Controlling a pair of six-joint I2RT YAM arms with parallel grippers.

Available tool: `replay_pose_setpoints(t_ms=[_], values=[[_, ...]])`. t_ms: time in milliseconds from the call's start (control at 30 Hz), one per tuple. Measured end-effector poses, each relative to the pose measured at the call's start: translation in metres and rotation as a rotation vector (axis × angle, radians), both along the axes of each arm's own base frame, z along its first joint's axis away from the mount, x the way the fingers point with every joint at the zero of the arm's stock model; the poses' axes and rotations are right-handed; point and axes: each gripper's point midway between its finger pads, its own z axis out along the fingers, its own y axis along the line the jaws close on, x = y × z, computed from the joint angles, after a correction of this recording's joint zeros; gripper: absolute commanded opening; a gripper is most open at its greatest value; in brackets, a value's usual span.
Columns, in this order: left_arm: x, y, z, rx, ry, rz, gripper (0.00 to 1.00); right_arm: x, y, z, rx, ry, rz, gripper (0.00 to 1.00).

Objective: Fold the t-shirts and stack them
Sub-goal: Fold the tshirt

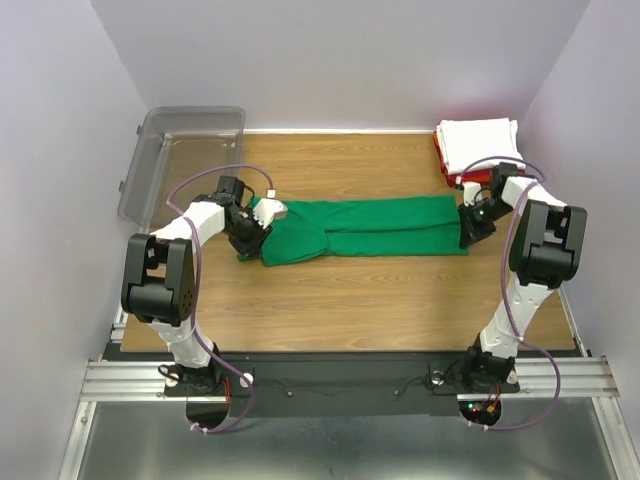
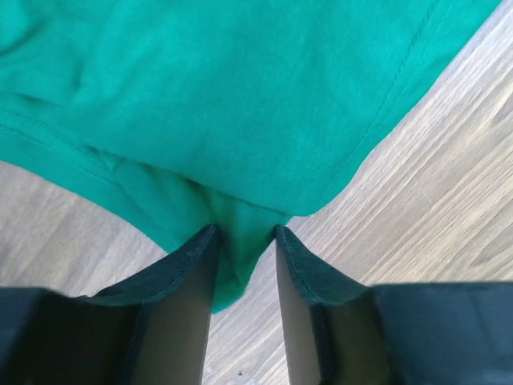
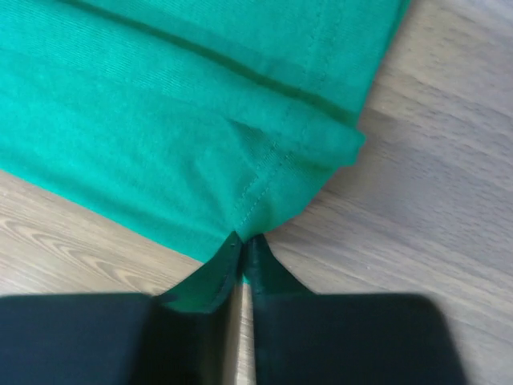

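The green t-shirt (image 1: pixel 365 227) lies across the middle of the table, folded lengthwise into a long strip. My left gripper (image 1: pixel 258 218) is at its left end. In the left wrist view the gripper (image 2: pixel 244 233) is nearly closed, with a bunched fold of the green t-shirt (image 2: pixel 240 96) pinched between the tips. My right gripper (image 1: pixel 470 222) is at the right end. In the right wrist view it (image 3: pixel 243 239) is shut on the hemmed corner of the green t-shirt (image 3: pixel 176 128). The white t-shirt (image 1: pixel 478 138) lies folded on the red t-shirt (image 1: pixel 441 152) at the back right.
A clear grey plastic bin (image 1: pixel 180 155) leans at the back left corner. The wooden tabletop (image 1: pixel 340 310) is walled on the left, back and right. The folded stack sits just behind my right arm (image 1: pixel 535 235).
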Motion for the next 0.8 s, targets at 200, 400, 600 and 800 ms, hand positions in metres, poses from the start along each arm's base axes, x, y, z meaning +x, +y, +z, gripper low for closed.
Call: replay_pose_setpoints(t_ms=[200, 400, 600, 800], values=[[-0.018, 0.004, -0.017, 0.012, 0.045, -0.010, 0.00, -0.002, -0.002, -0.001, -0.006, -0.002, -0.011, 0.00], [-0.037, 0.007, -0.006, 0.010, 0.039, -0.017, 0.13, -0.030, -0.014, -0.002, -0.041, 0.019, -0.007, 0.01], [-0.043, 0.004, 0.019, -0.015, -0.009, -0.024, 0.46, -0.042, -0.024, 0.006, -0.068, 0.031, 0.008, 0.39], [-0.059, -0.010, 0.055, -0.111, -0.048, -0.071, 0.60, -0.018, -0.005, 0.072, 0.027, -0.101, 0.002, 0.47]])
